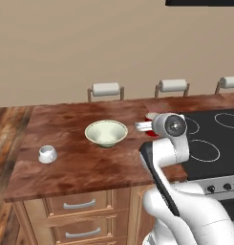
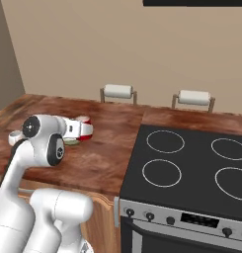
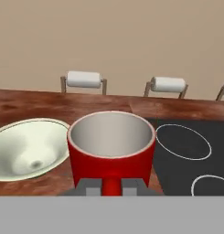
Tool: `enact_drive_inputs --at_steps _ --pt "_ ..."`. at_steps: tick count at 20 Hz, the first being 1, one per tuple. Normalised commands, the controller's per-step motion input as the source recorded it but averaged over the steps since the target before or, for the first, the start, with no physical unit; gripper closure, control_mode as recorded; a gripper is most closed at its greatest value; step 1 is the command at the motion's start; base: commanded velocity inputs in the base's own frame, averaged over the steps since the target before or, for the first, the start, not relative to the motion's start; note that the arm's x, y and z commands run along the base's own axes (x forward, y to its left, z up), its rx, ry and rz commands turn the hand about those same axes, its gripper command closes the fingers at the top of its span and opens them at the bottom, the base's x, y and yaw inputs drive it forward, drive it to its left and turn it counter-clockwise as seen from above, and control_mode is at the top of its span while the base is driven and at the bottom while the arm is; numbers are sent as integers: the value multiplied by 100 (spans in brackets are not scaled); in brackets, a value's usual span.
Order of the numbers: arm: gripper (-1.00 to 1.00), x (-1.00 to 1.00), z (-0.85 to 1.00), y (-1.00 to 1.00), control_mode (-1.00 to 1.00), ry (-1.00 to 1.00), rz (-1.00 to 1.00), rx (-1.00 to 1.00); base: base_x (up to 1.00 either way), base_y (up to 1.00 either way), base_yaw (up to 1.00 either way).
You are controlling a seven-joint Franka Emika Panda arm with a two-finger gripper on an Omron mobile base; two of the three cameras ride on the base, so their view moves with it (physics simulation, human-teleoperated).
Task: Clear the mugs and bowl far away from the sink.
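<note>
Over the brown wood-grain counter (image 1: 80, 167) we see the white arm bent at its elbow, forearm level; the gripper (image 3: 111, 186) is pinched tight on the handle of the red mug (image 3: 111, 151), a glossy cylinder with a pale inside; at its nine o'clock sits the shallow cream-green bowl (image 1: 106, 132); farther toward nine rests the rounded white mug (image 1: 47, 153); at three lies the matte black stovetop (image 2: 191, 168).

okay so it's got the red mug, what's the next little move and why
Probably set the red mug down on the counter and open the fingers. They are shut on the mug's handle, the mug is held upright above the counter between the bowl and the stovetop, and no sink is in sight here.
</note>
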Motion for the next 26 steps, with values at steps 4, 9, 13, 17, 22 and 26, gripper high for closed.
enact_drive_inputs --at_steps 4,9,13,17,22,26 --pt "100 22 -41 -8 -100 49 0 0 0 0 0" --pt "100 22 -23 -6 -100 32 0 0 0 0 0" --pt "100 22 -47 0 -100 13 0 0 0 0 0" --pt "100 11 -91 0 -100 8 0 0 0 0 0" --pt "100 34 -84 0 -100 3 0 0 0 0 0" --pt "100 68 -63 -1 -100 -1 0 0 0 0 0"
